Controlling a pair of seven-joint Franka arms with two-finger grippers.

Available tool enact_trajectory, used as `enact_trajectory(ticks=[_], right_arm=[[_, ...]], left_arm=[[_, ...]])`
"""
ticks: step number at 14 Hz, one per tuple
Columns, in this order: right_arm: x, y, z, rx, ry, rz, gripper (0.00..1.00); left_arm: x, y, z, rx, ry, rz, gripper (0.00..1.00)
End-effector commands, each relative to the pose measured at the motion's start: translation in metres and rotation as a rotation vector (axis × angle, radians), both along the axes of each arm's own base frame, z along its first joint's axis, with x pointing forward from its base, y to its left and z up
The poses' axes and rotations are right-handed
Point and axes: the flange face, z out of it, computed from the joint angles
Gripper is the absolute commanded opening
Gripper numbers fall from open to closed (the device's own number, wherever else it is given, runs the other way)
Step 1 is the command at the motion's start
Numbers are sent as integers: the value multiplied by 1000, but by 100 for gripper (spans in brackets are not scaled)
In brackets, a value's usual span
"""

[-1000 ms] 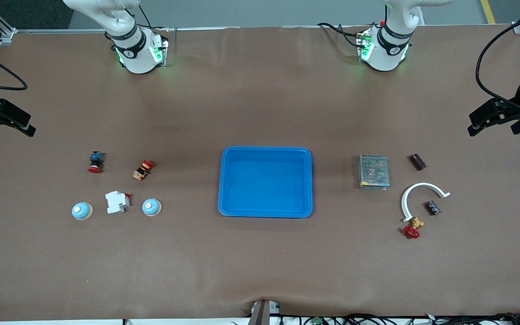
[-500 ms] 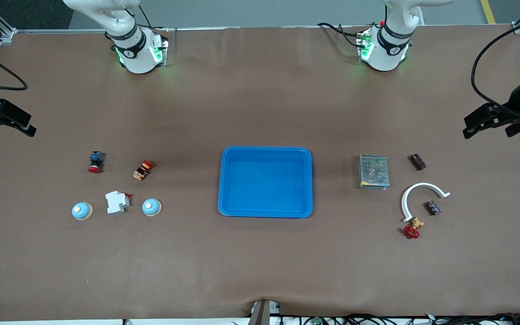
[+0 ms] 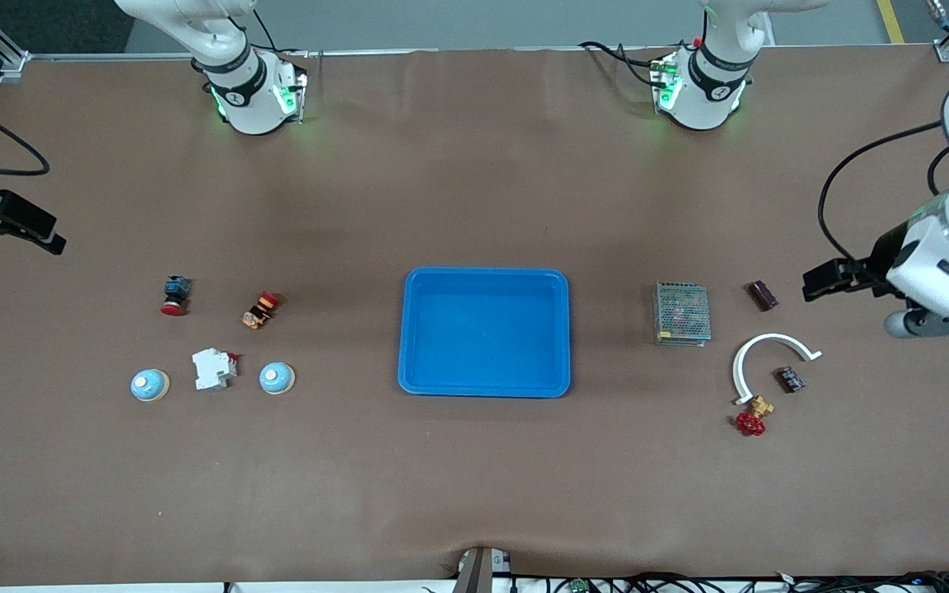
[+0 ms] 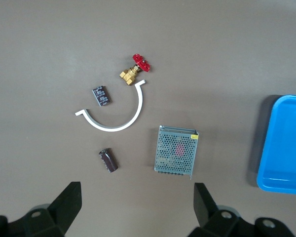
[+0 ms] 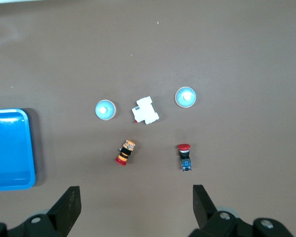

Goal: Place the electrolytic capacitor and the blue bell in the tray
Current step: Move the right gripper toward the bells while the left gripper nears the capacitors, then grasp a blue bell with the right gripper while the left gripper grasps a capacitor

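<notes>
From the front view, the tray (image 3: 484, 332) sits mid-table, holding nothing. Toward the right arm's end from the tray lie 2 blue bells (image 3: 277, 378) (image 3: 149, 385) with a white breaker (image 3: 213, 369) between them. Toward the left arm's end from the tray lies the capacitor (image 3: 763, 295), just past a mesh box (image 3: 681, 313). The left gripper (image 3: 833, 278) hangs over bare table near the capacitor, and the right gripper (image 3: 17, 222) waits at the table's edge, well apart from the bells. In the left wrist view, the left gripper's jaws stand wide and hold nothing, the capacitor (image 4: 108, 161) between them and a white arc (image 4: 117, 116), near a small black chip (image 4: 102, 96). In the right wrist view, the right gripper's jaws also gape empty over bare table. Likely risks: the dark chip resembles the capacitor and invites a wrong pick; the round capacitor may roll when pinched; 2 bells make the target ambiguous.
</notes>
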Motion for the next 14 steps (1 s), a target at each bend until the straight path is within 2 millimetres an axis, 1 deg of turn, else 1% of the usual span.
enact_trajectory(ticks=[1, 2, 4, 6, 7, 8, 9, 10, 12, 14], right_arm=[[6, -8, -20, 15, 18, -31, 100], [8, -9, -29, 17, 20, -34, 100], [17, -7, -57, 15, 17, -21, 100], [34, -5, -93, 12, 55, -25, 100], [43, -7, -114, 14, 66, -39, 100], [49, -11, -137, 27, 61, -53, 100], [53, -6, -156, 33, 44, -52, 100], [59, -4, -183, 32, 43, -51, 100], [76, 10, -231, 29, 35, -36, 100], [89, 24, -266, 23, 17, -18, 100]], left_arm=[[8, 15, -10, -3, 4, 33, 100], [13, 30, -21, 1, 16, 52, 100], [25, 49, -40, -1, -2, 83, 100], [33, 70, -55, -2, -9, 113, 100], [37, 76, -63, -3, -16, 121, 100], [41, 80, -74, -4, -13, 126, 100], [45, 81, -84, -6, -10, 131, 100], [48, 82, -94, -6, -8, 134, 100], [56, 84, -119, -4, -3, 169, 100], [63, 86, -139, -3, -12, 206, 100]])
